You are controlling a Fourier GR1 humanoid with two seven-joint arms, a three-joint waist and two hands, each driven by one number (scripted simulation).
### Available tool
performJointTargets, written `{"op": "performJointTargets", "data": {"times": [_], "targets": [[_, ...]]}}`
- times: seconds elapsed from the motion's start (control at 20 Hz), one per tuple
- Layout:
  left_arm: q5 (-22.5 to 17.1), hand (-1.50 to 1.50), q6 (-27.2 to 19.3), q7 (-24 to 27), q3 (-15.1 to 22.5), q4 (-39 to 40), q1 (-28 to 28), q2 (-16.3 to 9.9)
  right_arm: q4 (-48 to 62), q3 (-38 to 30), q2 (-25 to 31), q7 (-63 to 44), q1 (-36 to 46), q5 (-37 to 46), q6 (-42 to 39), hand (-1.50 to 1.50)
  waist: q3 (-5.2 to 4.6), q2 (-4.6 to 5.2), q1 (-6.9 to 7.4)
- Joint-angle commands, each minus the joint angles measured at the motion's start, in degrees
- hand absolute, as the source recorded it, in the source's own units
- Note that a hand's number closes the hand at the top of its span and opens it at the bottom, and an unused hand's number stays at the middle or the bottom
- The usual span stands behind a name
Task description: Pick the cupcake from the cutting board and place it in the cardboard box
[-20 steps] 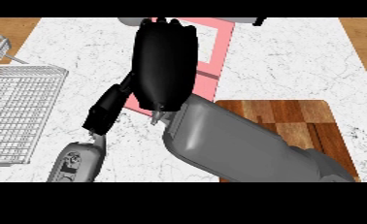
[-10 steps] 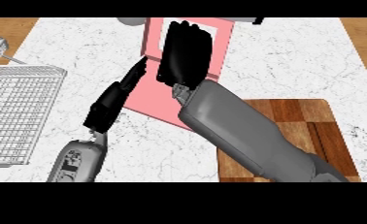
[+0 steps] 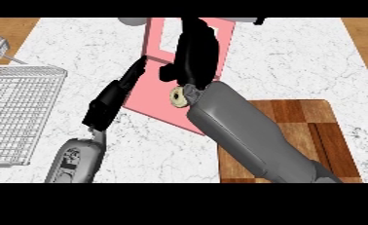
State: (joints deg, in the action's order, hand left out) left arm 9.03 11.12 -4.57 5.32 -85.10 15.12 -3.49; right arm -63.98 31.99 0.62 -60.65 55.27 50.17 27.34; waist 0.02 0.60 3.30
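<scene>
The box (image 3: pixel 159 103) is a flat pink shape lying slantwise on the white counter, from the top centre down toward the middle. My right hand (image 3: pixel 194 56) hovers over its upper part, back of the hand toward me, hiding whatever is under the palm. I see the cupcake on the box's lower part. It shows pale and round beside the right wrist. The wooden cutting board (image 3: pixel 295 121) lies at the lower right, partly under my right forearm, with nothing visible on it. My left hand (image 3: pixel 114 100) lies open, fingers straight, along the box's left edge.
A white wire rack (image 3: pixel 25 112) stands at the left edge of the counter. A grey round thing (image 3: pixel 133 21) and a dark thing (image 3: pixel 259 21) sit at the counter's far edge, on either side of the box.
My right hand and forearm have swung up and to the right, from the box's lower left part to its upper part. The left hand has barely moved.
</scene>
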Motion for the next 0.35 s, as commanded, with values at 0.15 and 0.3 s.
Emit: {"op": "performJointTargets", "data": {"times": [0.15,0.3], "targets": [[0.1,0.0,-1.17,0.4,-0.62,-0.98,-2.92,0.08,-6.99,-4.97,-0.59,-0.64,-5.07,1.34,24.21,-1.5,0.09,-0.72,-1.78],[-0.76,0.0,-0.05,1.41,-1.48,-1.91,-3.44,-1.17,-9.27,-5.71,-0.6,0.48,-8.31,2.08,30.86,-1.5,0.05,-0.71,-2.14]]}}
